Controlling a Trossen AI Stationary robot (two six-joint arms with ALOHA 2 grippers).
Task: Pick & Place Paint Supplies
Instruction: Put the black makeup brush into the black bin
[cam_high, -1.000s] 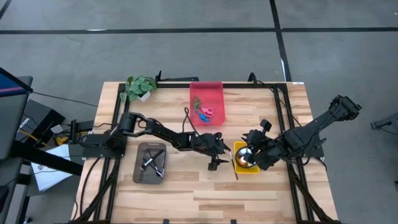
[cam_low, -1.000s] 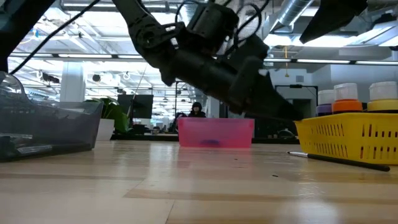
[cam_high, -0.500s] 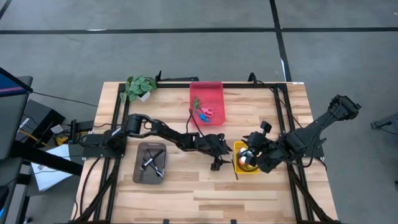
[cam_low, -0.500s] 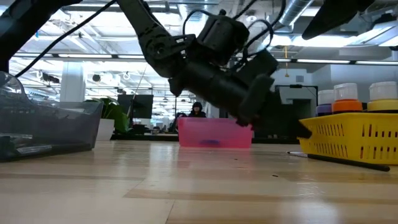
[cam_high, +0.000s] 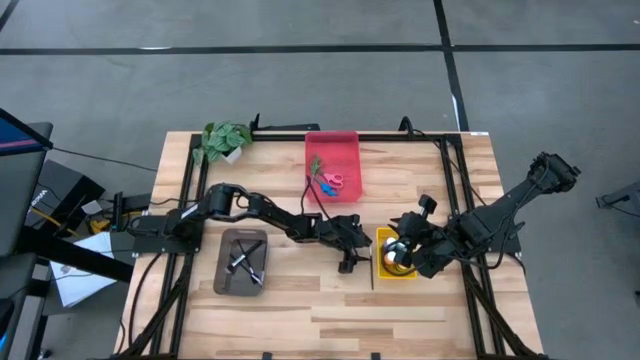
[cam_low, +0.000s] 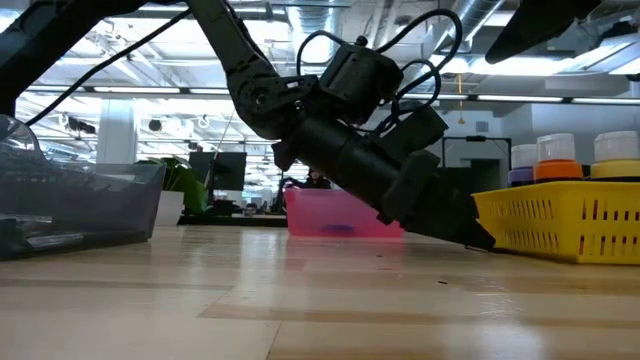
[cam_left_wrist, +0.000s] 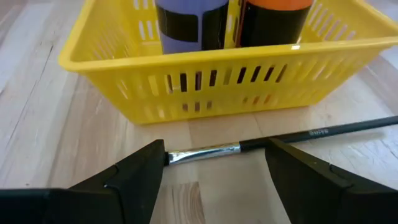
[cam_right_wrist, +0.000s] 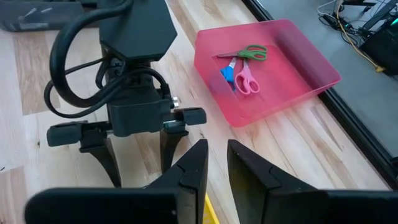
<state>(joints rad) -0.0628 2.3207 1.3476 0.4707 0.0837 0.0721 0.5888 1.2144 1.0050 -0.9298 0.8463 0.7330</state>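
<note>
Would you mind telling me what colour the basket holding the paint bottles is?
Yellow; the basket shows best in the left wrist view.

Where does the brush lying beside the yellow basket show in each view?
High: brush, thin line along the yellow basket's left side.
Low: hidden behind the left end effector.
Left wrist: across the middle, between the fingers.
Right wrist: not in it.
Shared landmark: the yellow basket.

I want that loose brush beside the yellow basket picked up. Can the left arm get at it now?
Probably yes. The left gripper is open, its fingers are lined up along the brush lying on bare wood, and the yellow basket sits just beyond it.
</note>
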